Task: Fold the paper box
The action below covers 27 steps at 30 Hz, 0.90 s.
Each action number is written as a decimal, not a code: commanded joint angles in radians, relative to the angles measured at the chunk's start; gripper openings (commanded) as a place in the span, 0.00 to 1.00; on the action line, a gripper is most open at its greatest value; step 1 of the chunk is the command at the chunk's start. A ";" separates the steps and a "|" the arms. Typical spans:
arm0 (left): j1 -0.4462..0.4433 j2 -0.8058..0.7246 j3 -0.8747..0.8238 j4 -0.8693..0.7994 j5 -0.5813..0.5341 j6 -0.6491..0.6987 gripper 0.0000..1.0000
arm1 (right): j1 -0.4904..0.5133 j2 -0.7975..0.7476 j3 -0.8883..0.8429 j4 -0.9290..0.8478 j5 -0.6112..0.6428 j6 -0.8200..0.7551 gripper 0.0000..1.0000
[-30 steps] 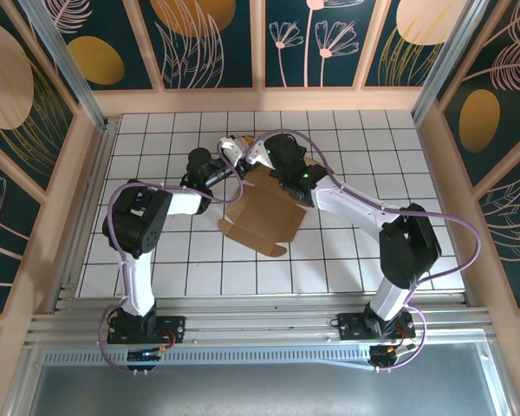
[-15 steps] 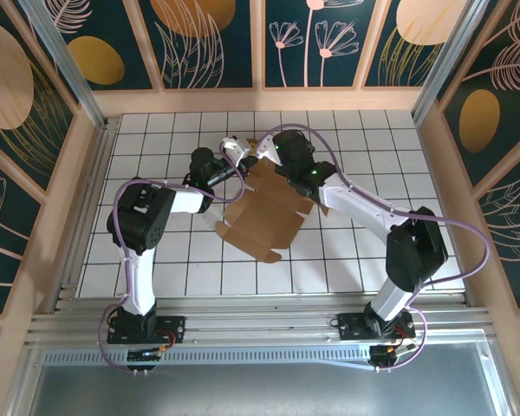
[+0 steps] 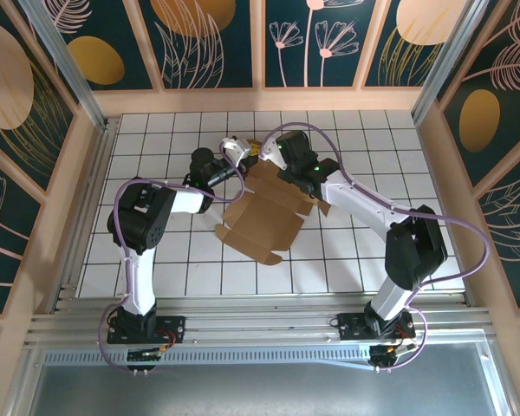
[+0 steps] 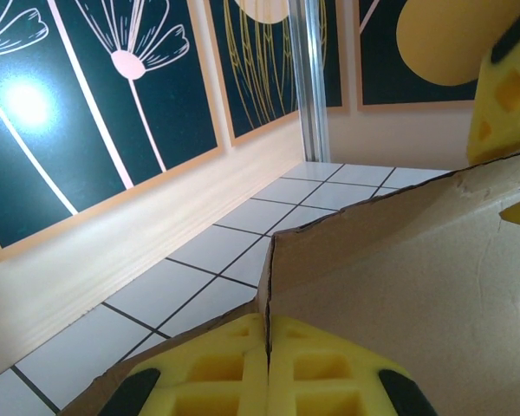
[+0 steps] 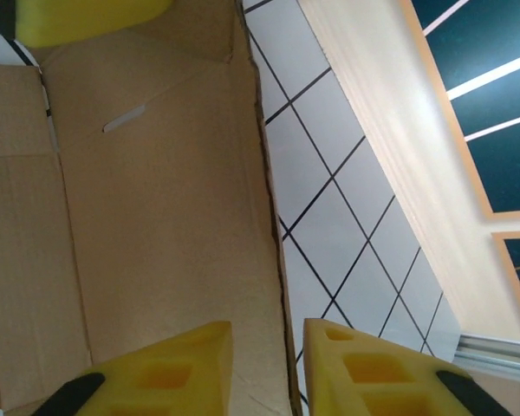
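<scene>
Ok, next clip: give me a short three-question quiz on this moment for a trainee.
1. True or false: the cardboard sheet is already folded into a closed box.
2. What does the sheet lie on? A) white tiled table B) metal tray C) green cloth
3. Fill in: the left arm's jaws are ____ on the sheet's edge.
Key: 1 false; 2 A; 3 shut.

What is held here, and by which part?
The left end effector pinches the paper box by an edge; the right end effector straddles an edge, unclamped.
</scene>
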 commanded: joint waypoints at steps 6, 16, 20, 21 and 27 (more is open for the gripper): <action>0.000 0.014 -0.006 0.165 0.022 -0.081 0.25 | 0.016 0.005 -0.005 0.109 0.124 -0.043 0.01; 0.065 -0.329 -0.217 -0.216 -0.104 -0.532 0.74 | 0.032 -0.049 -0.094 0.273 0.165 -0.252 0.00; 0.065 -0.433 -0.247 -0.607 -0.055 -0.455 0.67 | 0.013 -0.023 -0.077 0.226 0.095 -0.196 0.00; 0.065 -0.435 -0.247 -0.677 -0.020 -0.424 0.67 | 0.008 -0.014 -0.076 0.224 0.086 -0.193 0.00; 0.065 -0.314 -0.131 -0.934 -0.090 -0.404 0.66 | -0.039 0.054 0.014 0.112 -0.030 -0.131 0.00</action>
